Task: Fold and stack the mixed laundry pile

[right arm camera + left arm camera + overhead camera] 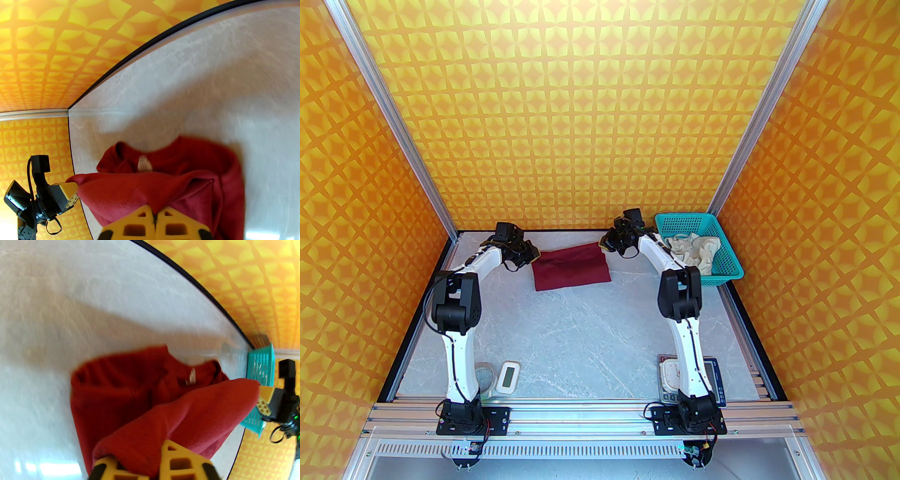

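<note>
We judge the step in hand to be a fold of the dark red shirt point(572, 269), with each arm holding one end of a raised edge. The left gripper point(529, 254) is at the shirt's far left corner, and its yellow fingers are closed on a bunch of the cloth. The right gripper point(154, 209) is at the far right corner, its jaws pressed together with a pinch of cloth between them.

To do this well, we would keep both ends at one height and the span between them lightly taut, so the layer comes down without a sag or a twist. We would line the held edge up with the edge beneath it, lower both ends together, and let go only once the cloth rests flat. Each gripper should then back away outward, not across the fold, so that nothing drags.

The shirt lies toward the far edge of the bench point(581, 337), about midway between its left and right edges. From above it reads as a tidy, slightly skewed rectangle. The wrist views show a thick, soft upper layer held above a lower one, with the neckline and a pale label visible underneath.

The cream shorts point(693, 251) lie crumpled and unfolded in the teal basket point(684, 216) at the far right corner.
</note>
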Robot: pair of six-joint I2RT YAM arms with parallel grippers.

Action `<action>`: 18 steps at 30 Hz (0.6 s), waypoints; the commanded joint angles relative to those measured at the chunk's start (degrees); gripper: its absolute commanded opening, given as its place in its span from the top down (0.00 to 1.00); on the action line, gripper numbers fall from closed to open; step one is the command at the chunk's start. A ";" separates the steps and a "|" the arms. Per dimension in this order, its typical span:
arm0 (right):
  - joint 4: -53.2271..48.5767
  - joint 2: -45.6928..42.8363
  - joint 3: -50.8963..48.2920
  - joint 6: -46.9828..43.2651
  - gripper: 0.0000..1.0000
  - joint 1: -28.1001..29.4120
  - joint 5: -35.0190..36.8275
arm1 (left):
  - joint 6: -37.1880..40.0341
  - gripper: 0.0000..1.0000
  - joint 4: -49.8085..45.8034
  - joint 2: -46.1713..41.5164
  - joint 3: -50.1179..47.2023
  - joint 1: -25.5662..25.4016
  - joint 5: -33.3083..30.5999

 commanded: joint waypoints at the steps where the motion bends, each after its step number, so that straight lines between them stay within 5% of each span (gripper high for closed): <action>1: 8.92 4.46 2.84 1.89 0.93 -0.53 -2.60 | -2.78 0.72 6.62 2.43 2.43 1.82 1.03; 5: 20.25 7.80 3.30 5.67 0.80 -0.78 -3.85 | -6.26 0.55 18.72 5.04 2.32 2.57 3.82; 11: 24.56 8.04 5.51 8.74 0.60 -1.26 -1.71 | -9.03 0.50 26.07 5.19 0.57 4.06 4.30; 18: 18.78 -5.18 -8.89 -2.01 0.60 -0.05 4.38 | -2.50 0.67 18.92 -3.84 -5.51 3.75 3.69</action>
